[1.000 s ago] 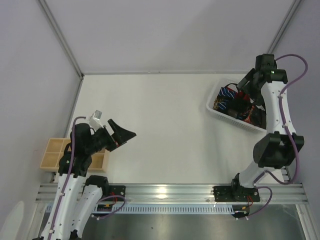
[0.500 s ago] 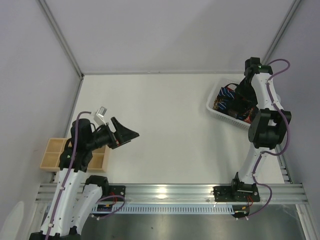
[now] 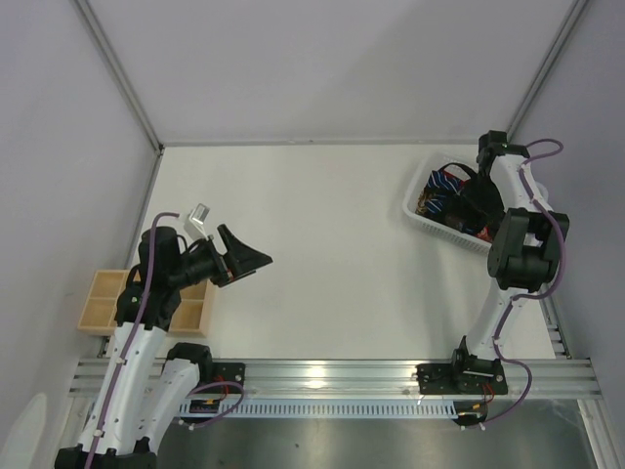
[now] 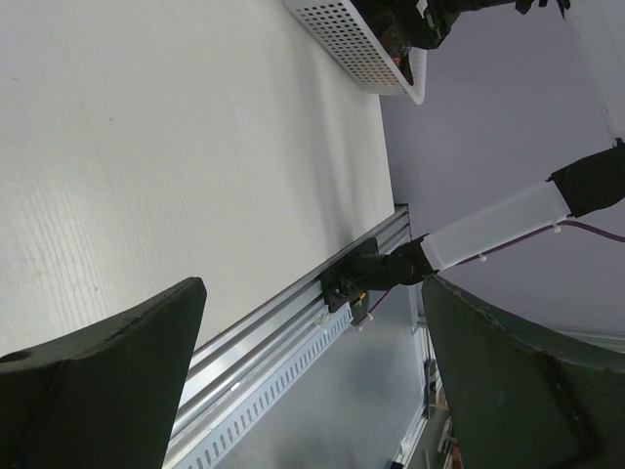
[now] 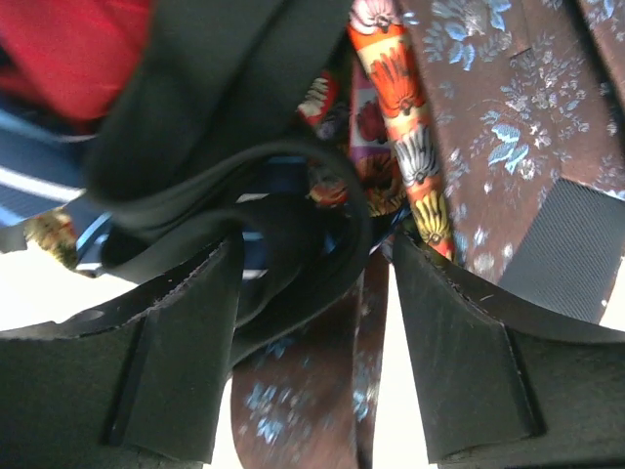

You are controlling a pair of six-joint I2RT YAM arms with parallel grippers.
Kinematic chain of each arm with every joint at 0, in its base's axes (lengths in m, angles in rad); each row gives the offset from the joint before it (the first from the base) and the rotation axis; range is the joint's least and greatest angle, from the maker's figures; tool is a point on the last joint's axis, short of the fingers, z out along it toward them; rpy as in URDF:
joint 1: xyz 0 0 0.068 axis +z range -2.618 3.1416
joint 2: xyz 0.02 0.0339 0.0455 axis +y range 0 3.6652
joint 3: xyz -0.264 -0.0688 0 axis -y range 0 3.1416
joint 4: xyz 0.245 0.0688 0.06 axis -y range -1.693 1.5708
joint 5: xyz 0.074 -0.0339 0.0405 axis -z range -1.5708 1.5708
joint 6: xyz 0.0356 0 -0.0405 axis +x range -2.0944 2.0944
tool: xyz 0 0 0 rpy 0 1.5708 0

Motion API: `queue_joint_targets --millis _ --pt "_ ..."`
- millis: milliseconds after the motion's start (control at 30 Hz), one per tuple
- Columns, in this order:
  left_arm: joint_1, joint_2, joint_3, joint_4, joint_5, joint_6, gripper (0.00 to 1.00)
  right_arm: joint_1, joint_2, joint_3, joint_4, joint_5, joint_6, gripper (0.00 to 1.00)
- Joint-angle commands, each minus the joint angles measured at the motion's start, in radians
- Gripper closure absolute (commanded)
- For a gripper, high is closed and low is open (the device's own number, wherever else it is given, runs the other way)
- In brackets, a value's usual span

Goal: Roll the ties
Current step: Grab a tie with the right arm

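The ties point(image 3: 446, 192) lie in a tangled heap inside a white perforated plastic basket point(image 3: 439, 227) at the far right corner of the white tabletop point(image 3: 322, 225). The right wrist view shows them apart. A plain black fabric tie point(image 5: 225, 78), matte and smooth, runs across the top and folds into a soft loop with a rounded edge. A red tie point(image 5: 54, 49) bunches at the upper left, and a dark blue tie with thin white stripes point(image 5: 29, 171) lies just below it. A narrow orange tie printed with flowers point(image 5: 395, 107) runs down the middle. A brown tie woven with pale blue blossoms point(image 5: 508, 78) fills the right side and has a faint sheen.

The right gripper point(image 5: 314, 259) reaches down into the basket. Its thick black fingers point(image 5: 166, 362) are spread, one on each side of the black loop. I cannot tell whether they press the cloth.

The left gripper point(image 3: 252, 264) hangs over the tabletop near its left edge, well apart from the basket, and its dark wedge-shaped fingers point(image 4: 98, 381) are spread wide. A pale wooden tray with square compartments point(image 3: 98, 303) sits at the near left corner, and a ribbed aluminium rail point(image 3: 332, 371) runs along the near edge.
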Motion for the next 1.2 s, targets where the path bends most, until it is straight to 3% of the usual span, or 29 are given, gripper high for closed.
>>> queue_joint_targets --millis 0,200,867,1167 --pt "0.006 0.010 0.049 0.017 0.010 0.033 0.00 -0.019 -0.039 -0.035 0.079 -0.026 0.044 0.33" --pt "0.006 0.019 0.060 0.008 0.004 0.042 0.00 -0.026 -0.022 -0.032 0.109 -0.049 0.067 0.39" --pt "0.006 0.022 0.046 0.022 0.013 0.034 0.00 -0.029 -0.065 0.022 0.012 -0.122 0.082 0.31" --pt "0.006 0.021 0.044 0.022 0.018 0.034 0.00 -0.029 -0.025 0.001 0.054 -0.118 0.096 0.35"
